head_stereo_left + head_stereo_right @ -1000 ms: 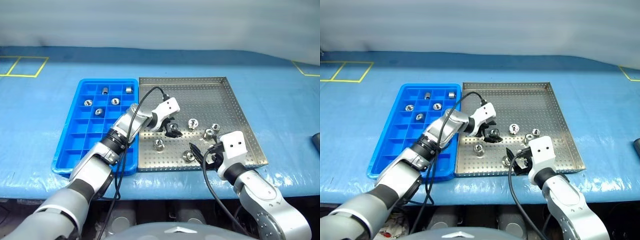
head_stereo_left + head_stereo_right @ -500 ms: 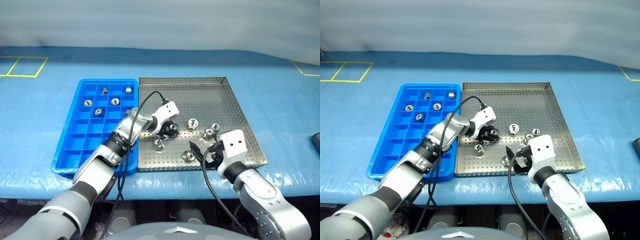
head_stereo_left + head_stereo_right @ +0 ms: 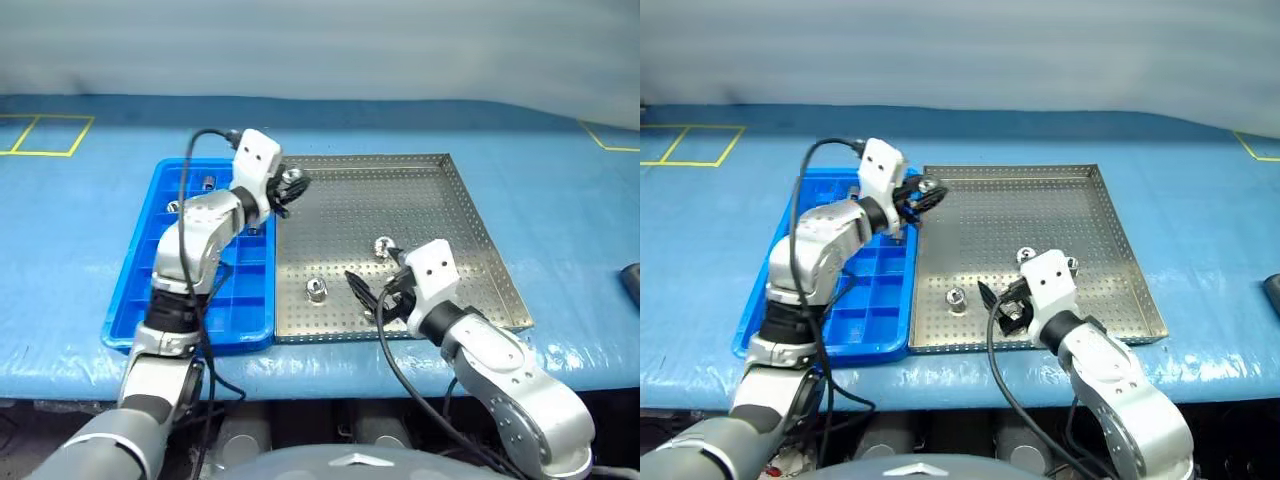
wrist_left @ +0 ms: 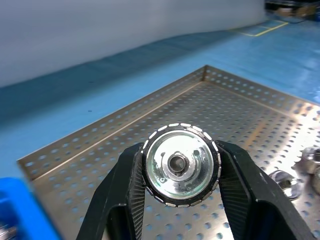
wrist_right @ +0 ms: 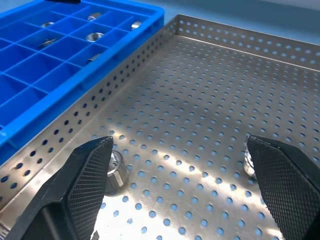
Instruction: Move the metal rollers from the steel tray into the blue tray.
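A small shiny silver metal roller [image 4: 181,170] with a hollow centre sits clamped between the two black fingers of the left gripper [image 3: 290,186], its round face turned toward the wrist camera. The gripper holds it in the air above the seam where the bright blue plastic tray [image 3: 150,300] with its grid of square compartments meets the far left corner of the large grey perforated steel tray [image 3: 440,200]. The two trays lie side by side, long rims touching, on a blue-covered table [image 3: 560,200].

Several rollers already lie in the far compartments of the blue tray [image 5: 95,36]; the near compartments are open. On the steel tray, one roller [image 3: 316,290] stands near the front left, and another [image 3: 383,246] sits mid-tray just beyond the right arm. The far half of the perforated sheet is bare, with its low raised rim running around it.

The right gripper [image 3: 372,296] hovers low over the front of the steel tray, fingers spread wide and grasping nothing; a roller lies close beside each fingertip [image 5: 90,165].
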Robot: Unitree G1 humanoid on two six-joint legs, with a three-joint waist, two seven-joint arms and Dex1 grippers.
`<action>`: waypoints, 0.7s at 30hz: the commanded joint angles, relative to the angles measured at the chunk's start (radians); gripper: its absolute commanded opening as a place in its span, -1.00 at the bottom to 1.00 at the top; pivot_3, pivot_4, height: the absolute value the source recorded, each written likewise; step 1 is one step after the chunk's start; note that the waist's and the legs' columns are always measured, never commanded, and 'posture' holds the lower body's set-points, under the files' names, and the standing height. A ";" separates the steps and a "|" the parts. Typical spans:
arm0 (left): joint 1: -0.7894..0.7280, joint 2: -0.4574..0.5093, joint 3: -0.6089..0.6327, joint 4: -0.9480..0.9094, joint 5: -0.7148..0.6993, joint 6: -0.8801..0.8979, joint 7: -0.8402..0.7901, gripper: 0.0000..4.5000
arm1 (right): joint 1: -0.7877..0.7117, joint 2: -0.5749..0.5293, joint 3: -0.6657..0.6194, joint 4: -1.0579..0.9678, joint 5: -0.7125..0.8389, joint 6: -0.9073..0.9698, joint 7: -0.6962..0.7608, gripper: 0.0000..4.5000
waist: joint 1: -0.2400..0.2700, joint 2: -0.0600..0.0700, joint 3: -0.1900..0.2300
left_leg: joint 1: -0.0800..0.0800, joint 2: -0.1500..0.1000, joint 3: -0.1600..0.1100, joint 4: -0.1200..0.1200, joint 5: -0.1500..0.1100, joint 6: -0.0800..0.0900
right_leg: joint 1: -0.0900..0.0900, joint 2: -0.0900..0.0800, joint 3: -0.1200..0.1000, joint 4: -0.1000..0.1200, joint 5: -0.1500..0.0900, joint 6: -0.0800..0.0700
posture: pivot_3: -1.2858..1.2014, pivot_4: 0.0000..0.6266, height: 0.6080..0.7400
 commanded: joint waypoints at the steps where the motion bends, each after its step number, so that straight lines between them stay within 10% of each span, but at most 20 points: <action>1: 0.069 0.008 0.056 -0.160 0.039 0.039 0.116 -0.21 | -0.058 -0.013 0.035 0.007 0.013 -0.023 0.041 1.00 | 0.007 0.000 0.000 | 0.000 0.000 0.000 0.000 0.000 0.000 | 0.000 0.000 0.000 0.000 0.000 0.000 | 0.16 -0.52 1.00; 21: 0.365 -0.065 0.170 -0.386 0.176 0.250 0.476 -0.21 | -0.155 -0.035 0.108 0.081 0.023 -0.030 0.145 1.00 | 0.075 -0.001 0.000 | -0.001 -0.001 -0.002 0.000 0.000 0.000 | 0.001 -0.001 -0.002 -0.001 0.000 0.000 | 0.24 -0.52 1.00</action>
